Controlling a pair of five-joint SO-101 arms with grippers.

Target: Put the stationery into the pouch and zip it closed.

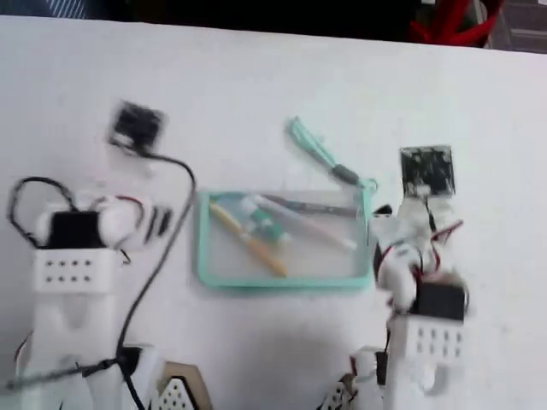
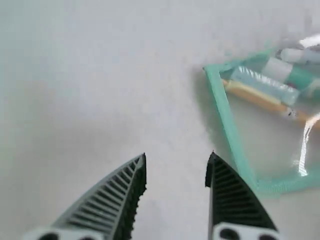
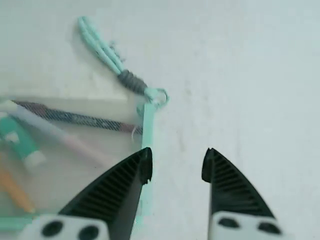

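Note:
A clear pouch (image 1: 286, 278) with a teal border lies flat mid-table. Inside it are a yellow pencil (image 1: 249, 241), a teal-and-white tube (image 1: 261, 220), a pale pen (image 1: 312, 227) and a dark pen (image 1: 318, 207). A teal strap (image 1: 318, 152) trails from the pouch's far right corner. My left gripper (image 2: 176, 167) is open above bare table, short of the pouch's corner (image 2: 212, 75). My right gripper (image 3: 175, 162) is open at the pouch's right edge (image 3: 147, 125), near the zipper ring (image 3: 156, 96), one finger over the border. I cannot tell whether the zip is open or closed.
The left arm (image 1: 75, 235) stands left of the pouch, the right arm (image 1: 419, 256) right of it. A black cable (image 1: 162, 248) runs down beside the pouch's left side. A red object (image 1: 449, 21) sits beyond the table's far edge.

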